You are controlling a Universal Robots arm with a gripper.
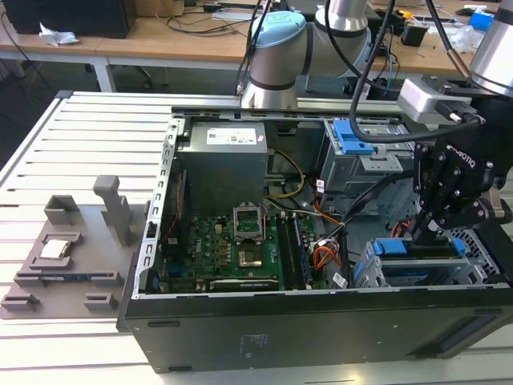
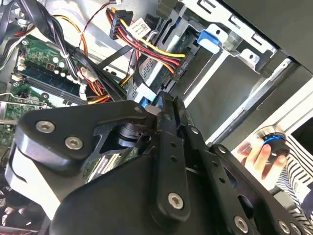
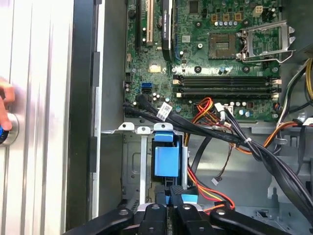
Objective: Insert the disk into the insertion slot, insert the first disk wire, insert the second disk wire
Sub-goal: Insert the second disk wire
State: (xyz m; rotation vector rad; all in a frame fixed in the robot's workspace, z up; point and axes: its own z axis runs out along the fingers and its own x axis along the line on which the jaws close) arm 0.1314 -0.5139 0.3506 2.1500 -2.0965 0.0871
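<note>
At the exterior view's right end of the computer case (image 1: 280,341), we see the disk (image 1: 393,247) sitting in the insertion slot (image 1: 369,274). Just above its blue carrier hangs the claw (image 1: 425,233), fingertips drawn together.

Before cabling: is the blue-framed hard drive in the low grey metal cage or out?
In: the blue-framed hard drive sits between the walls of the low grey metal cage; whether fully seated, cannot tell.
</note>
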